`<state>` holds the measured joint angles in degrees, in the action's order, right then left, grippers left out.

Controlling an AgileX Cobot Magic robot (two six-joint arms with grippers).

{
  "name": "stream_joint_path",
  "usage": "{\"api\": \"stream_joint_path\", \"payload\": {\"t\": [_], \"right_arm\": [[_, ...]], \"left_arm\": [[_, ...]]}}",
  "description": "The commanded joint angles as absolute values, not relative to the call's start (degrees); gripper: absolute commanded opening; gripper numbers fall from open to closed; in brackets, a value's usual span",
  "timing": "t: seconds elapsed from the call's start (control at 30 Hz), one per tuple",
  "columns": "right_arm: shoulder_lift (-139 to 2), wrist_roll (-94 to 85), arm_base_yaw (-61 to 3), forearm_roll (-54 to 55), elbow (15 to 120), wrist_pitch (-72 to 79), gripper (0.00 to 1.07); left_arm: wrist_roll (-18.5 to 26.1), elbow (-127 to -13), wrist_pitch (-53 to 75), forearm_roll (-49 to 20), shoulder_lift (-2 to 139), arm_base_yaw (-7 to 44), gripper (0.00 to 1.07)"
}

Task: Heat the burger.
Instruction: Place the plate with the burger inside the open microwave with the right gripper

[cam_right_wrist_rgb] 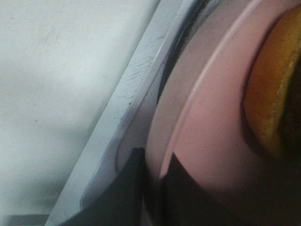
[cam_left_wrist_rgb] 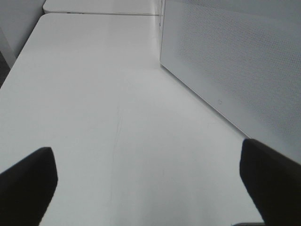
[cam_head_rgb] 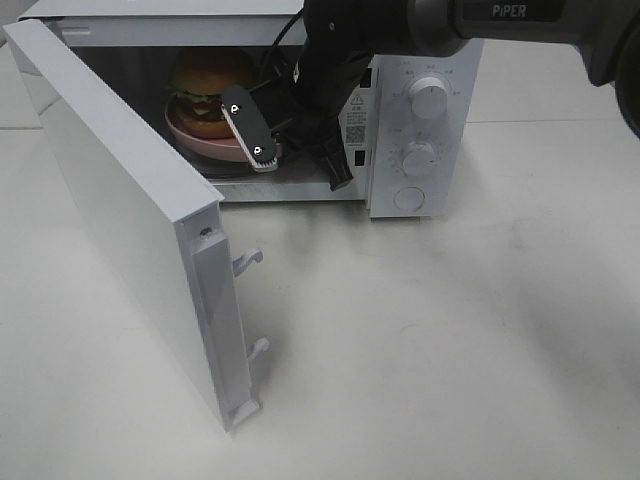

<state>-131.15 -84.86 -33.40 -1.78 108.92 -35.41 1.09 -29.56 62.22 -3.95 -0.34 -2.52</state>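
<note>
My right hand (cam_right_wrist_rgb: 153,188) pinching the pink plate (cam_right_wrist_rgb: 202,141) by its rim, burger (cam_head_rgb: 208,88) sitting upright, dome pointing up, my left hand (cam_left_wrist_rgb: 150,188) hanging spread

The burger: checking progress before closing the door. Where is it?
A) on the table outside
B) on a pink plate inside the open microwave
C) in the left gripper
B: the burger sits on the pink plate inside the open microwave.
</note>
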Motion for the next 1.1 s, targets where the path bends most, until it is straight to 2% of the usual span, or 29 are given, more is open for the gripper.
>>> {"api": "stream_joint_path", "payload": {"t": [0.03, 0.43, 0.5, 0.57, 0.6, 0.67, 0.7, 0.77, 1.1], "right_arm": [[-132.24, -84.0, -33.4, -2.92, 112.19, -32.95, 0.0], [-135.22, -82.85, -33.86, -3.61, 115.68, -32.09, 0.03], [-135.22, -82.45, -33.86, -3.78, 115.68, -32.09, 0.07], [-135.22, -82.16, -33.86, -3.78, 115.68, -32.09, 0.15], [-135.22, -82.16, -33.86, -3.78, 115.68, -32.09, 0.15], [-135.22, -81.07, -33.86, -3.5, 115.68, -31.91, 0.26], [-135.22, -81.07, -33.86, -3.5, 115.68, -31.91, 0.26], [-135.22, -78.55, -33.92, -3.38, 115.68, -32.54, 0.43], [-134.36, -76.09, -34.21, -3.32, 111.44, -32.2, 0.56]], "left_arm": [[1.2, -29.56, 61.48, -3.95, -1.2, -2.75, 0.98], [1.2, -29.56, 61.48, -3.95, -1.2, -2.75, 0.98], [1.2, -29.56, 61.48, -3.95, -1.2, -2.75, 0.98], [1.2, -29.56, 61.48, -3.95, -1.2, -2.75, 0.98], [1.2, -29.56, 61.48, -3.95, -1.2, -2.75, 0.98], [1.2, -29.56, 61.48, -3.95, -1.2, -2.75, 0.98], [1.2, -29.56, 61.48, -3.95, -1.2, -2.75, 0.98], [1.2, -29.56, 61.48, -3.95, -1.2, -2.75, 0.98], [1.2, -29.56, 61.48, -3.95, -1.2, -2.75, 0.98]]}}
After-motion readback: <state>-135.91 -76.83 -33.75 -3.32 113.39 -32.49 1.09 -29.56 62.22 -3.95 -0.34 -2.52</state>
